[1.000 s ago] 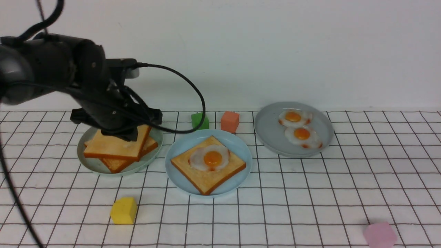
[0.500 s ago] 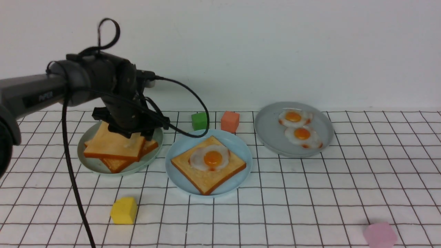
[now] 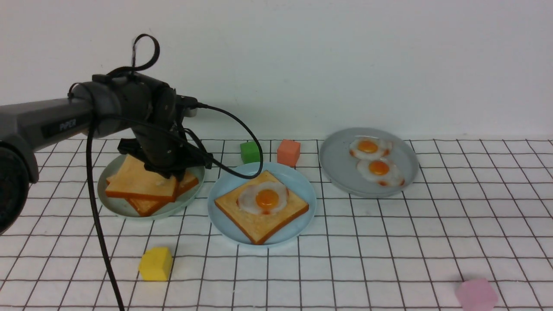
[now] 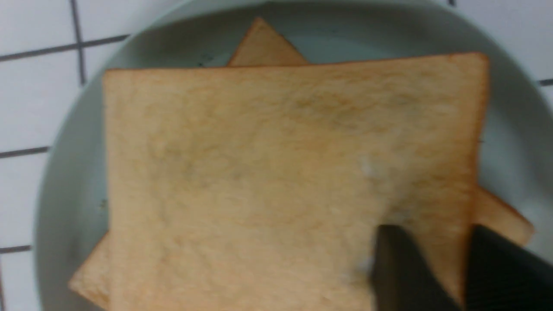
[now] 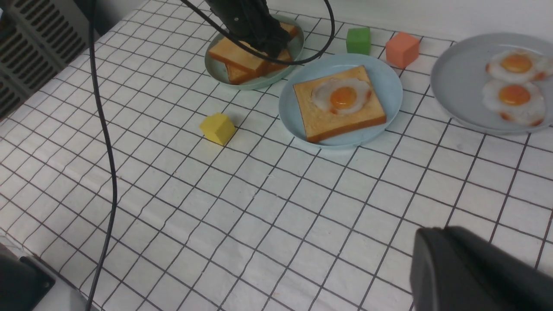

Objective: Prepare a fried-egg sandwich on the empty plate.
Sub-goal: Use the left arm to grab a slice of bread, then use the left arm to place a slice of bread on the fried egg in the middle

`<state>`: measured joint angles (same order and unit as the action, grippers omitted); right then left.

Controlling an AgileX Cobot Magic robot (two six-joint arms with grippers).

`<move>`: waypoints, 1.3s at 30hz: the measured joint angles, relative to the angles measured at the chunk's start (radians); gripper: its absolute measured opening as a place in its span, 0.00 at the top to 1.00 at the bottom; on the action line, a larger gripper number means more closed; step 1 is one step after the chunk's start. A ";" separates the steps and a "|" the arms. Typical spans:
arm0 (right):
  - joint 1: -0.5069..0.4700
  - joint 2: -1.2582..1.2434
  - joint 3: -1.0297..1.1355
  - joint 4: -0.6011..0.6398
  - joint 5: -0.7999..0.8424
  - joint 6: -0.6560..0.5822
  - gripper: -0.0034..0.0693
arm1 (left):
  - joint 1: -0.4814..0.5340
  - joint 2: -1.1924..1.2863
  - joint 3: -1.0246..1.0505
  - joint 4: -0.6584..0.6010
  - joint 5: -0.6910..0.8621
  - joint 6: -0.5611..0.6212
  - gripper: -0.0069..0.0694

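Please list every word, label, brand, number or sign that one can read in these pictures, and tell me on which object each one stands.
"PiPER": light letters on the grey link of the left arm, seen in the front view.
Nothing else in any of the three views carries a word, number or sign that can be read.

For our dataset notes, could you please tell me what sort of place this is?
Probably a robot lab test bench rather than a real kitchen: a white grid-lined table cover, toy fried eggs on a grey plate, a loose yellow block, and a bare white wall.
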<state>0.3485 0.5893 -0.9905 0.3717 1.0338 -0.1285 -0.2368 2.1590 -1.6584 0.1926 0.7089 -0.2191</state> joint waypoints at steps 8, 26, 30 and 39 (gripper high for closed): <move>0.000 0.000 0.000 0.000 0.003 0.008 0.91 | -0.001 -0.125 0.005 -0.005 0.059 0.007 0.90; 0.000 -0.064 0.000 -0.019 0.073 0.018 0.89 | -0.408 -0.241 0.004 0.001 0.175 0.112 0.90; 0.000 -0.098 0.000 -0.019 0.096 0.019 0.89 | -0.438 -0.174 0.004 0.025 0.158 0.134 0.90; 0.000 -0.122 0.000 -0.019 0.138 0.042 0.88 | -0.438 -0.110 0.004 0.058 0.116 0.181 0.90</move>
<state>0.3485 0.4674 -0.9905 0.3523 1.1716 -0.0860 -0.6744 2.0486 -1.6548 0.2503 0.8253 -0.0380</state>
